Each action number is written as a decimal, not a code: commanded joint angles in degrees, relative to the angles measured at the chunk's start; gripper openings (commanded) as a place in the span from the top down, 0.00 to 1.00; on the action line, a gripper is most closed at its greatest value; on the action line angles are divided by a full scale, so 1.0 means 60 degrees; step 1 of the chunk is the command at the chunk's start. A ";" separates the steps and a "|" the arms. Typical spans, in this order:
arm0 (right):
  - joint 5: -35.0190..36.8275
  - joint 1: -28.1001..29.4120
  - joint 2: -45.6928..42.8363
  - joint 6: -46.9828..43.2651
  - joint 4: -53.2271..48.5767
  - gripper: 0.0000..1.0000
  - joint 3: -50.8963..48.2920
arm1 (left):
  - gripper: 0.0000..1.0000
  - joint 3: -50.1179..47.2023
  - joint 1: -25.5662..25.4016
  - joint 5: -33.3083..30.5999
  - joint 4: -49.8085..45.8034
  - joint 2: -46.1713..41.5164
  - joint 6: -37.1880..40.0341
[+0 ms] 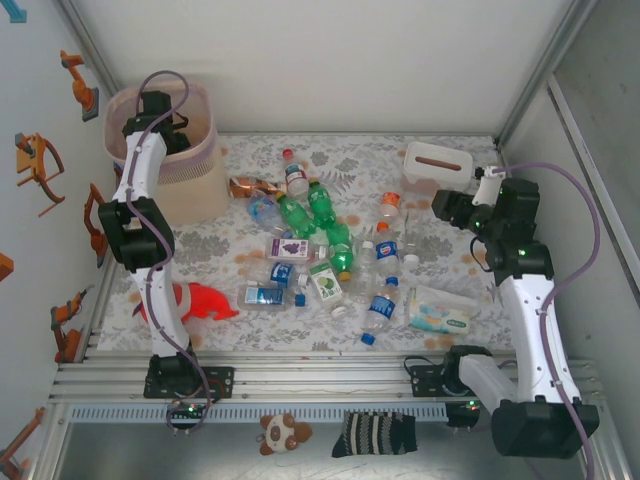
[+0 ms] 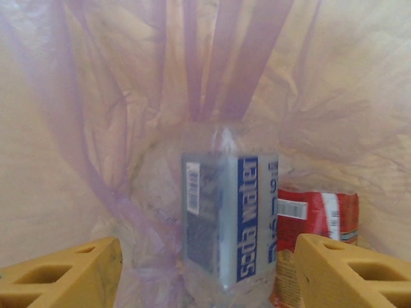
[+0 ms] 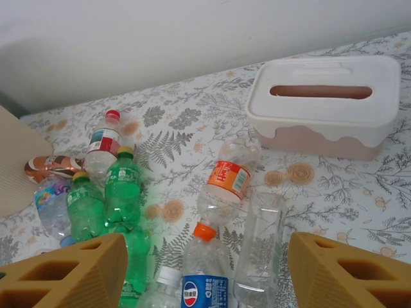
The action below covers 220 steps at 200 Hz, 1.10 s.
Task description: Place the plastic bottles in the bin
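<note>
left claw (image 2: 209, 256) hung open in the bin (image 1: 195, 185), soda water bottle (image 2: 228, 218) free between its jaws; right claw (image 3: 207, 256) gaped above bottles (image 3: 122, 186).

1. We see a fern-print table (image 1: 350, 160) with the bin (image 1: 190, 190) at its far left corner.
2. A tissue box (image 1: 436, 165) sits far right.
3. We find plastic bottles (image 1: 310, 205) littering the middle, a plush fish (image 1: 205, 300) near left, and a wipes pack (image 1: 440, 312) near right.

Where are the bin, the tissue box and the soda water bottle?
bin (image 1: 200, 195): top view, outer wall
tissue box (image 3: 327, 115): right wrist view, white lid
soda water bottle (image 2: 225, 218): left wrist view, label
</note>
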 commanded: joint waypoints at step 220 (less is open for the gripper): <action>0.0058 0.0267 -0.0168 0.0129 0.0070 0.34 0.0089 | 0.29 -0.1976 -0.1684 -0.0266 0.1220 -0.5077 0.1300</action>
